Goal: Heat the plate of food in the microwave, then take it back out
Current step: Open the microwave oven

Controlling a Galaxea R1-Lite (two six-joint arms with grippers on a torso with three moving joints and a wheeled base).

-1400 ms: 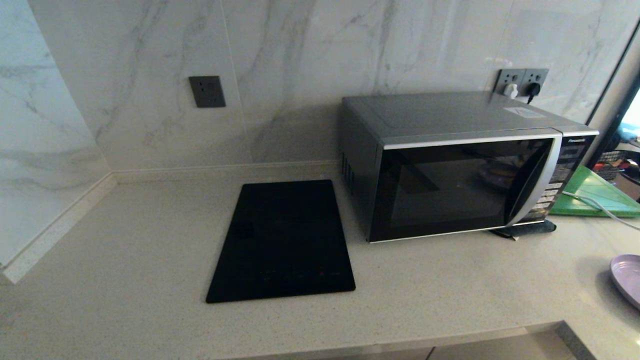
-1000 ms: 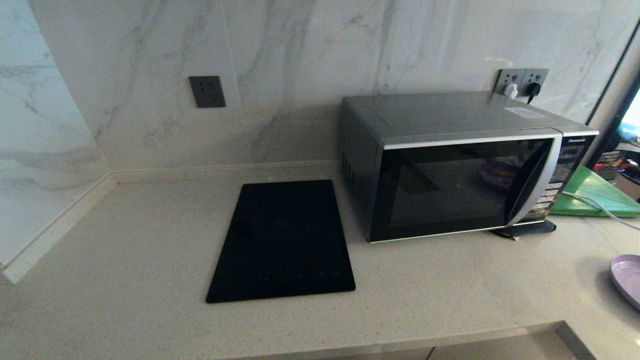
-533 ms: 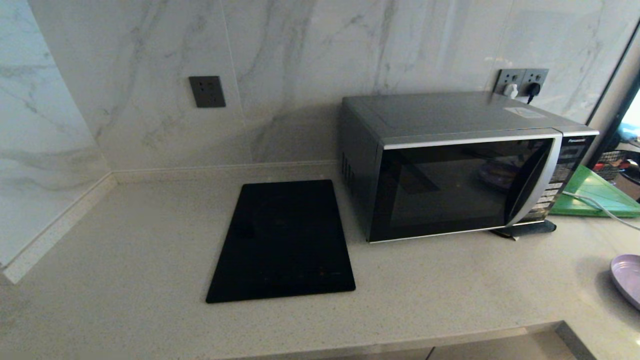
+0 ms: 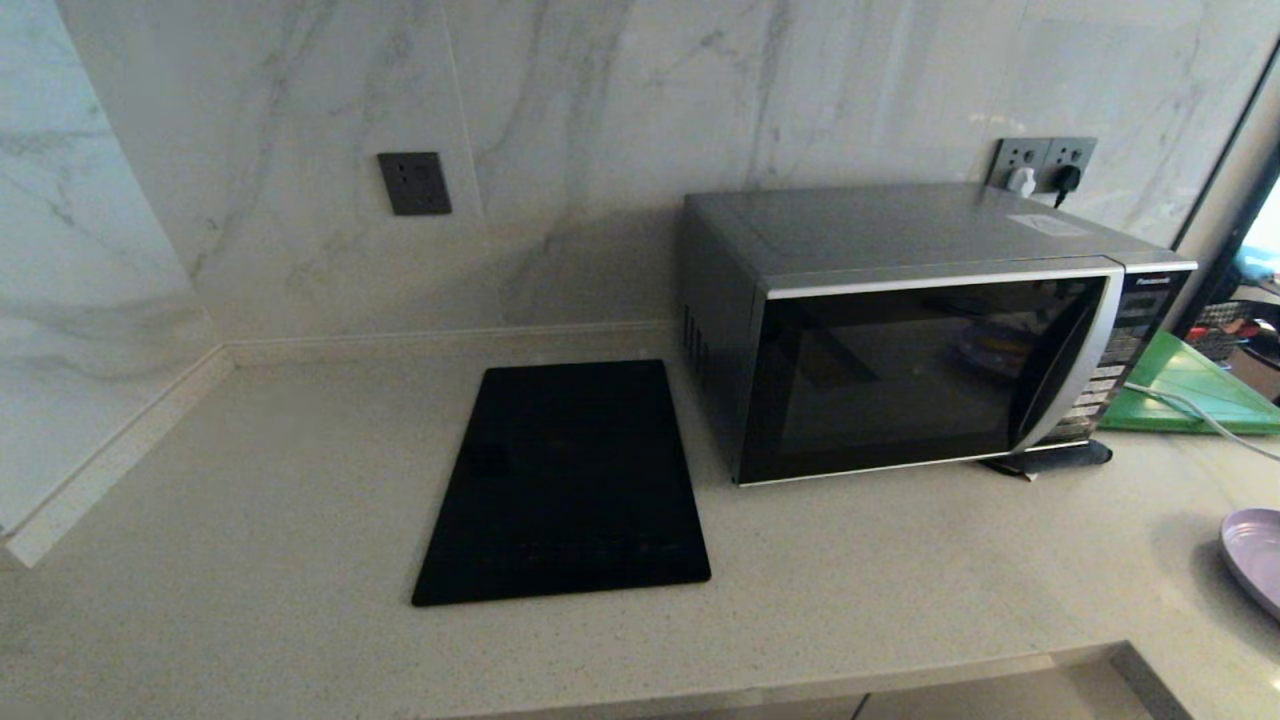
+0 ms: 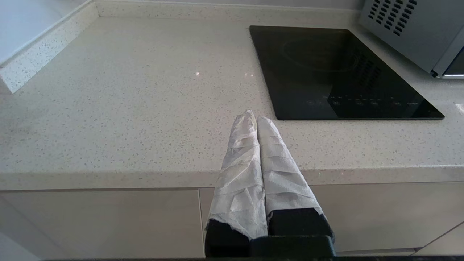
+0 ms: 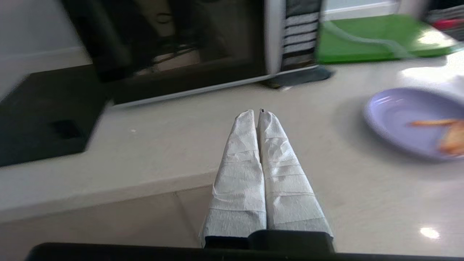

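Nothing shifted on the surface (image 4: pixel 900 580) in head view. Microwave (image 4: pixel 930 330) closed; plate of food (image 6: pixel 409 123) waiting right of it. Right fingers (image 6: pixel 258 113) pressed together, empty, facing the door, likely readying to open. Left fingers (image 5: pixel 253 117) likewise together, parked.

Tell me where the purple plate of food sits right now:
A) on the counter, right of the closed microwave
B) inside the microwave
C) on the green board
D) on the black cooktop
A: the plate of food rests on the bare counter, apart from the microwave, whose door is shut.

black cooktop (image 4: pixel 565 485), green board (image 4: pixel 1190 390), wall sockets (image 4: pixel 1043 165)
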